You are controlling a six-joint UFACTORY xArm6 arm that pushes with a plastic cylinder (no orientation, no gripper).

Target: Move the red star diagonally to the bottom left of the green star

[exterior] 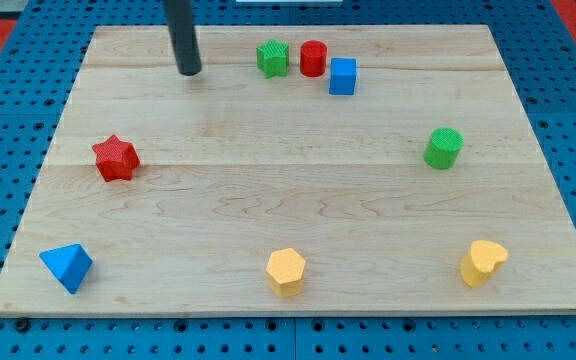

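Note:
The red star [116, 158] lies on the wooden board [298, 210] at the view's left, about mid-height. The green star [273, 58] sits near the view's top centre, touching or nearly touching a red cylinder [313, 58] on its right. My tip [189, 72] is at the view's top, left of the green star and up and to the right of the red star, apart from both.
A blue cube [342, 76] sits just right of the red cylinder. A green cylinder [444, 148] is at the right. A blue triangular block [67, 266] is at the bottom left. A yellow hexagonal block [286, 271] and a yellow heart-like block [482, 263] lie along the bottom.

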